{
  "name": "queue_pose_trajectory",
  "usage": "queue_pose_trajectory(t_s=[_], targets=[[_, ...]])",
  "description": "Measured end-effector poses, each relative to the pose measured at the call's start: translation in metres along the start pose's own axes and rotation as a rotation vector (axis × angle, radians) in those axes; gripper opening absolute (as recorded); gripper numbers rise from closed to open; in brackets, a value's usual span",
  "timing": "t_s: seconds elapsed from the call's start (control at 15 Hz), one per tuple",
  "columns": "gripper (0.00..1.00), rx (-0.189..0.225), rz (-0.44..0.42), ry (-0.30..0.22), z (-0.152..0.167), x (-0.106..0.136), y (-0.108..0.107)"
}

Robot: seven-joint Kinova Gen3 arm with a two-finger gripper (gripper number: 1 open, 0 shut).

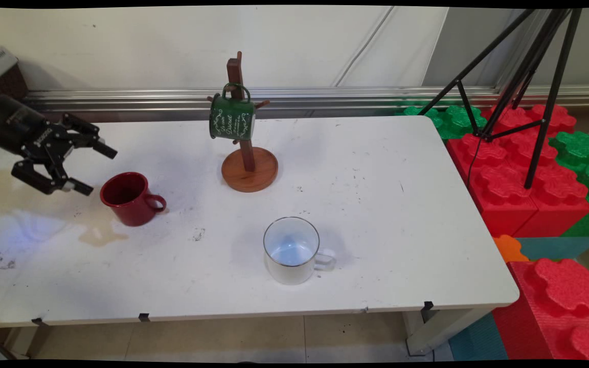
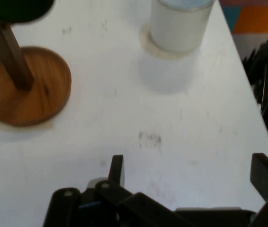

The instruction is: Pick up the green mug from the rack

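On the stained white table, three mugs.

Illumination is bright, even and diffuse. Shadows are soft: the white mug and red mug cast faint ones on the surface. The hand view is softly blurred, notably the wooden stand.
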Motion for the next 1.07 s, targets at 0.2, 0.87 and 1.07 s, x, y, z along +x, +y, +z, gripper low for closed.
queue_pose_trajectory(t_s=[0.2, 0.87, 1.07], targets=[[1.00, -0.002, -0.023, 0.048, -0.004, 0.008, -0.002], [1.00, 0.000, -0.075, 0.195, -0.003, 0.040, -0.016], [1.00, 0.004, -0.081, 0.221, 0.003, 0.047, -0.022]])
